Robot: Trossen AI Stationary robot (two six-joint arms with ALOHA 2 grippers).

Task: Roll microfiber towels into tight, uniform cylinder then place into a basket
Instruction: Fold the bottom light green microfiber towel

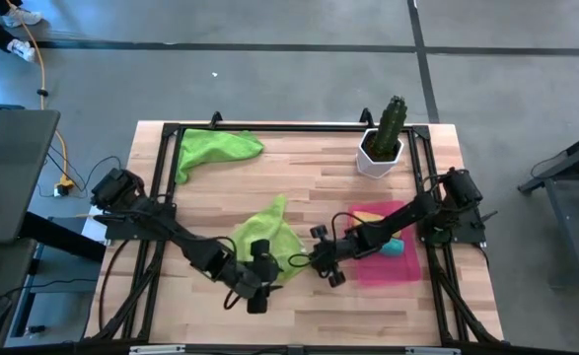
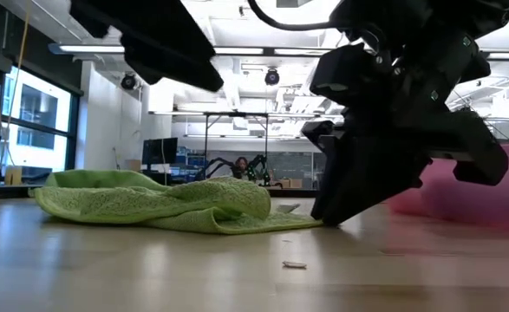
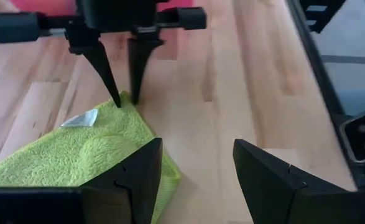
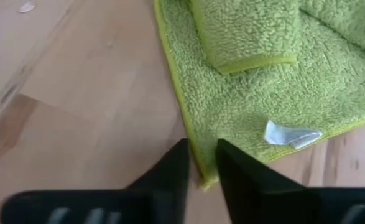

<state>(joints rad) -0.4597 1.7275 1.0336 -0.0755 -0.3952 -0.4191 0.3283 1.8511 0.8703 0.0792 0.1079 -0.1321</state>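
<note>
Right gripper (image 4: 202, 165) is pinching the corner of the lime green towel (image 1: 264, 237) at centre frame, fingers nearly closed on its hem. Left gripper (image 3: 198, 171) is hovering half open, holding nothing, beside it. Pink basket (image 1: 403, 268) is sitting lower right.

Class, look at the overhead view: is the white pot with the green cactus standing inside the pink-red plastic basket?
No. The white pot with the green cactus stands on the bare wooden table, apart from the pink-red plastic basket.
</note>
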